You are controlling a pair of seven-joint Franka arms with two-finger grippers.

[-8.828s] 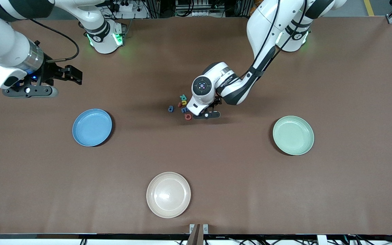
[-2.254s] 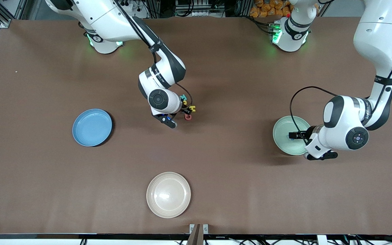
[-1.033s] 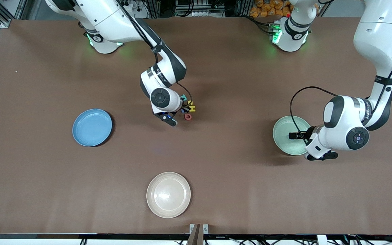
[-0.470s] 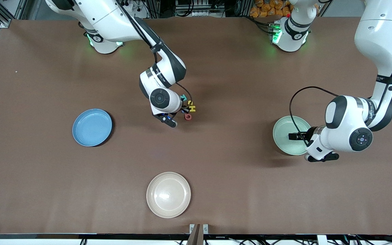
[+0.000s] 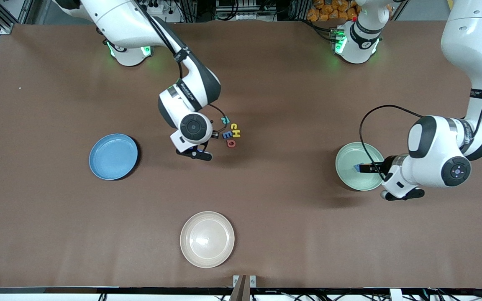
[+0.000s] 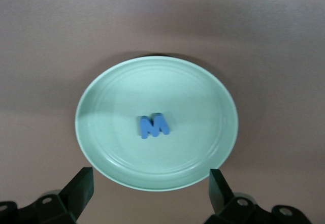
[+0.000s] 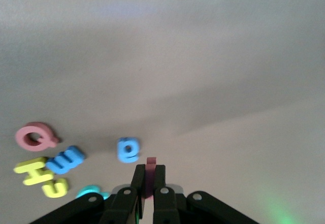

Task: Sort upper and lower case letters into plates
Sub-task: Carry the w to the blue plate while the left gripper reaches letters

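Observation:
My right gripper (image 7: 150, 168) is shut on a small red letter (image 7: 151, 164), a hand's width above the table beside the loose letters. Close to its tips lies a blue letter (image 7: 128, 149). A red Q (image 5: 231, 143), a blue m (image 5: 227, 135), a yellow H (image 5: 236, 133), a yellow c (image 5: 234, 126) and a teal R (image 5: 224, 120) lie mid-table. The light blue plate (image 5: 113, 156) holds nothing. A blue M (image 6: 154, 125) lies in the mint plate (image 5: 360, 179). My left gripper (image 6: 151, 193) is open and empty at that plate's rim.
A beige plate (image 5: 207, 239) sits near the table's front edge, nearer to the front camera than the letters. The blue plate is toward the right arm's end of the table, the mint plate toward the left arm's end. Bare brown tabletop lies between them.
The right arm has shifted from over the letter cluster toward the blue plate, now holding the red letter and uncovering more letters. The left arm has drawn back a little from the mint plate.

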